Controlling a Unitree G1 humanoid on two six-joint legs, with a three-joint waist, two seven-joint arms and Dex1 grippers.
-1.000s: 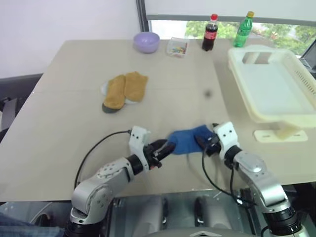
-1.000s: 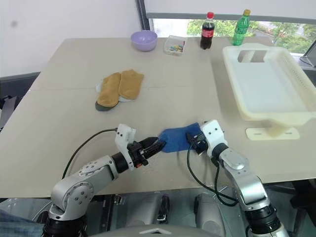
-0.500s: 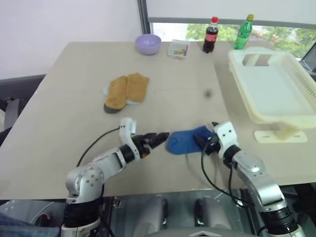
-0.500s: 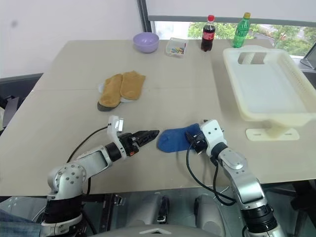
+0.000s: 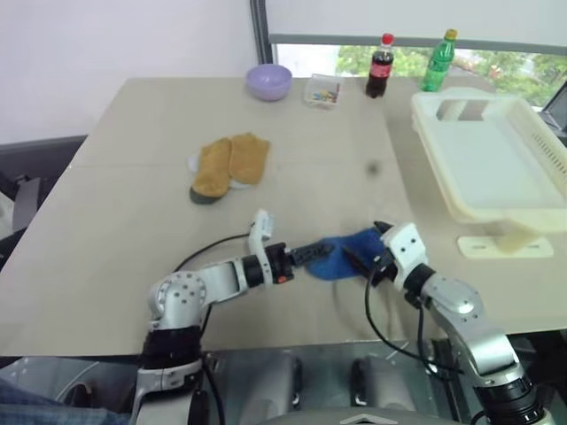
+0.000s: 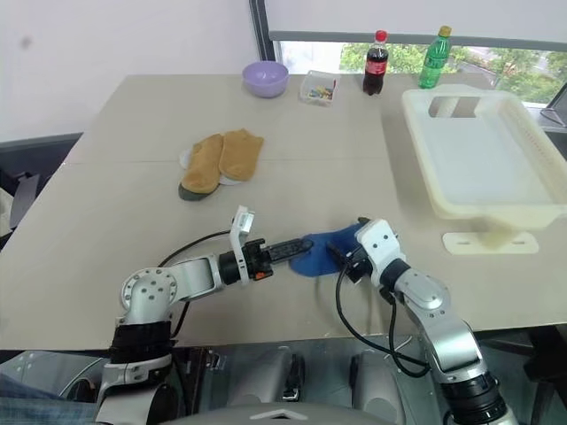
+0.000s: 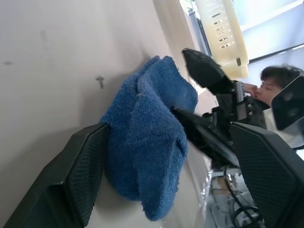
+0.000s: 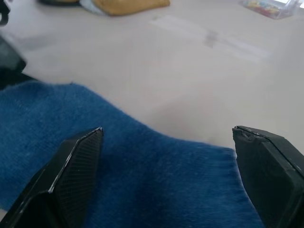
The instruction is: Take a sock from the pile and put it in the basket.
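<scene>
Reaching inward from both sides, two robot arms meet at a blue sock (image 5: 341, 258) lying flat near the front edge of a beige table (image 5: 133, 177). The left gripper (image 6: 299, 247) stretches low and nearly level toward the sock's toe end, its fingers spread wide with the sock between them. The right gripper (image 5: 361, 259) points in from the opposite side, fingers also spread wide over the sock's other end, not clamped. Farther back on the left sits the pile (image 5: 226, 165) of tan socks. The basket (image 5: 496, 168) stands at the table's right edge.
</scene>
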